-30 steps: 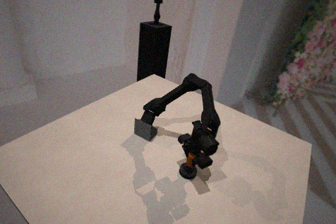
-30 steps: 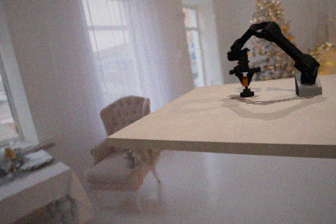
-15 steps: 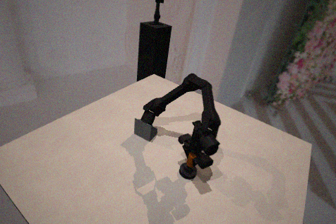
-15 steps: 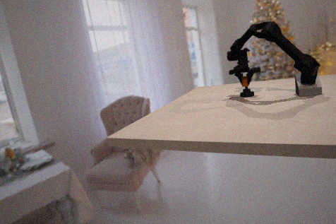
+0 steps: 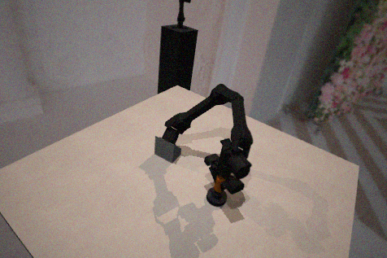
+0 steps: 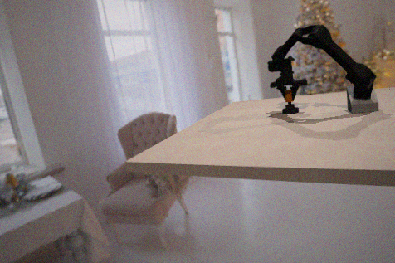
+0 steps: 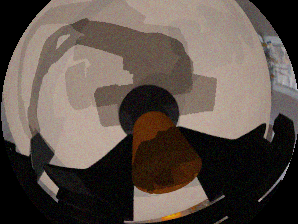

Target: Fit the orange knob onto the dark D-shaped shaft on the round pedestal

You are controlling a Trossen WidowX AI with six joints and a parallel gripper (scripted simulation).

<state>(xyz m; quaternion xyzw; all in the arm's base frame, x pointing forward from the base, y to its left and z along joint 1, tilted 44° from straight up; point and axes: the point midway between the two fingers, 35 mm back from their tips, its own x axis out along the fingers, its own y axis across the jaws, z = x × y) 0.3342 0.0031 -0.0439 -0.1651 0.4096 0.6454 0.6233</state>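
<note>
The orange knob (image 5: 219,185) (image 6: 289,96) (image 7: 162,160) stands upright, directly above the middle of the dark round pedestal (image 5: 216,198) (image 6: 290,109) (image 7: 142,97). My gripper (image 5: 219,181) (image 6: 289,94) (image 7: 154,135) is shut on the knob, one finger on each side, and points down. In the exterior view, a short dark part shows between the knob's lower end and the pedestal's wide base. The shaft cannot be told apart, and its flat side and the knob's hole are hidden. I cannot tell how far down the shaft the knob sits.
The arm's grey base block (image 5: 167,150) (image 6: 362,104) stands on the pale table (image 5: 102,162) (image 6: 232,140), away from the pedestal. The arm arches over from there. Shadows of the arm lie around the pedestal. A dark pillar (image 5: 176,58) stands beyond the table's far corner.
</note>
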